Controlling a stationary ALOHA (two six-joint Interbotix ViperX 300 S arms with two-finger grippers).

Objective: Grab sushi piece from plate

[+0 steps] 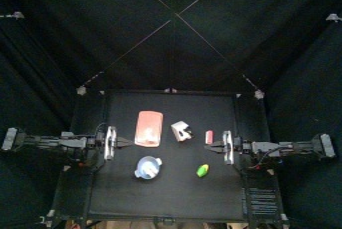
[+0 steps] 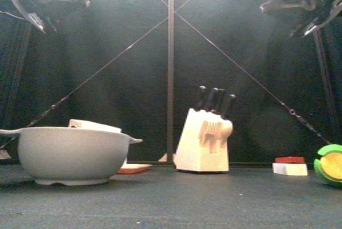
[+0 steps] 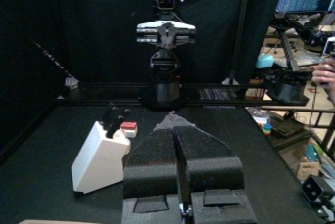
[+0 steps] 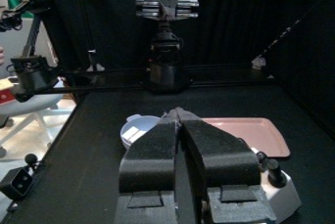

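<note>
The salmon-pink plate (image 1: 150, 128) lies flat on the left half of the table, and it also shows as the plate (image 4: 244, 130) in the right wrist view. A small red-topped white sushi piece (image 1: 209, 136) sits on the table itself, right of the knife block and apart from the plate. It appears again as the sushi piece (image 2: 290, 165) in the front view and the sushi piece (image 3: 127, 127) in the left wrist view. My left gripper (image 3: 170, 120) is shut and empty at the table's left edge. At the right edge, my right gripper (image 4: 174, 115) is shut and empty too.
A pale knife block (image 1: 179, 128) with black handles stands between plate and sushi piece. Near the front are a round blue-and-white bowl (image 1: 147, 168) and a green object (image 1: 203, 171). A person's hand (image 3: 327, 67) shows beyond the curtains.
</note>
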